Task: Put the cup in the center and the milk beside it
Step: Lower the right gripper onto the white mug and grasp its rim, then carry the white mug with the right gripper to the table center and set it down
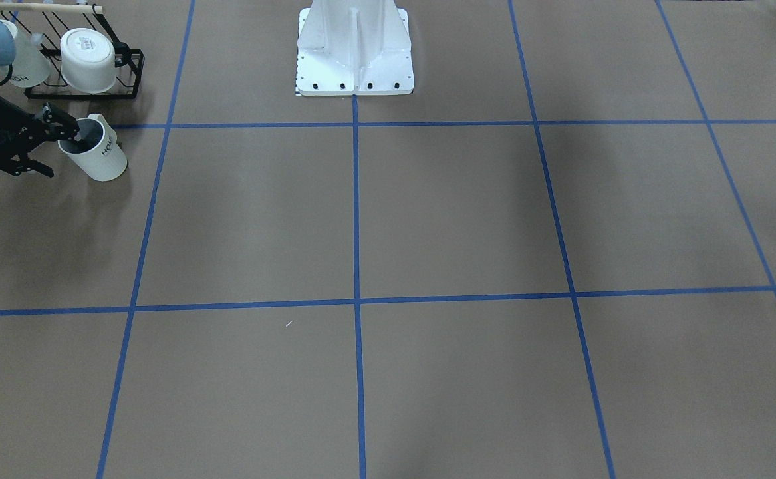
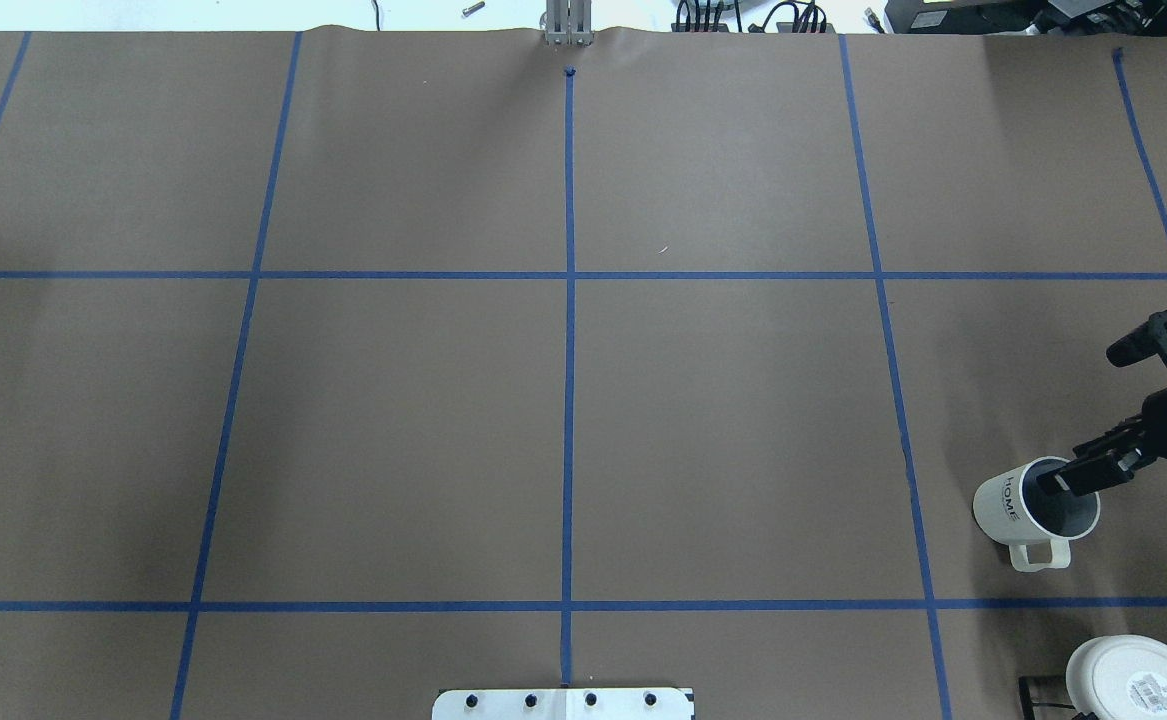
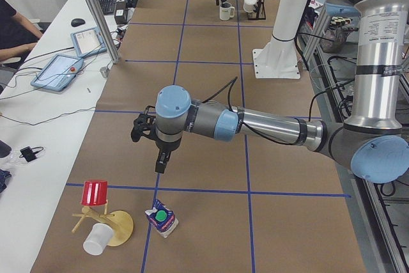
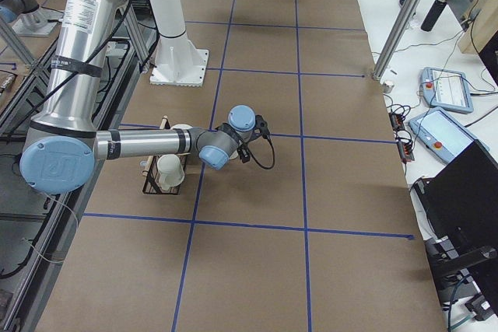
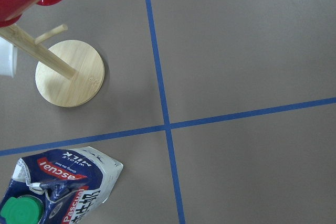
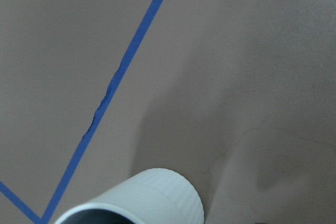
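- Right gripper (image 2: pixel 1100 415) is spread wide, holding nothing, with one finger dipped inside the cup (image 2: pixel 1003 505), probably to pinch its rim. The cup stands at 4 o'clock in the overhead view, far off centre.
- Left gripper (image 3: pixel 150 150): I cannot tell its opening. It hovers near the milk (image 3: pixel 162 217), which lies at 7 o'clock in the left wrist view.

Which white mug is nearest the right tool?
The HOME mug standing on the table, with a right tool finger inside it; the others sit in the rack.
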Available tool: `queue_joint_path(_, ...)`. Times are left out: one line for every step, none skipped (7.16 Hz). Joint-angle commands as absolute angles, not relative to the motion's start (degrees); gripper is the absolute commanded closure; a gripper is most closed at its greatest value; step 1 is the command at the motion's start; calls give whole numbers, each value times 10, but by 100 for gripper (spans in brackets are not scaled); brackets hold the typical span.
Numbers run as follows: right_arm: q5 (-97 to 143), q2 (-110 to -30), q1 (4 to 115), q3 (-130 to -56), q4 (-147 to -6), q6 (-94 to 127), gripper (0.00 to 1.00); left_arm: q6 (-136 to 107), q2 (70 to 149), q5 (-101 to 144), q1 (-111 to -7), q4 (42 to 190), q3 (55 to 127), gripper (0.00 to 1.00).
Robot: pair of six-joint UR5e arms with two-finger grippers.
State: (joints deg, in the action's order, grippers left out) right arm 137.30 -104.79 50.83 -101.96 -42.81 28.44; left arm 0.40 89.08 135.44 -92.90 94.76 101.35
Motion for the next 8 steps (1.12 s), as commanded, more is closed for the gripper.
queue_joint_path(1375,-1051,504,-1024,-426,284,100,4,891,1354,-929,947,1014,1)
queue_joint_path(1378,-1049,504,-1027,-426,287,100,4,891,1354,-929,947,1016,1)
queue_joint_path(1378,-1047,508,-1044,-427,328,100,4,891,1358,-929,947,1016,2)
queue_joint_path(1377,-1042,514,-1058,-427,384,100,4,891,1363,-929,948,1015,2)
queue_joint_path(1378,-1020,532,-1055,-436,395,100,3,891,1363,-929,948,1016,2)
queue_joint_path(1373,-956,551,-1051,-501,395,100,4,892,1363,-929,948,1016,2)
queue_joint_path(1373,-847,571,-1053,-650,395,100,3,899,1363,-929,947,1015,2)
queue_joint_path(1341,-718,564,-1048,-825,395,100,3,900,1363,-929,947,1014,2)
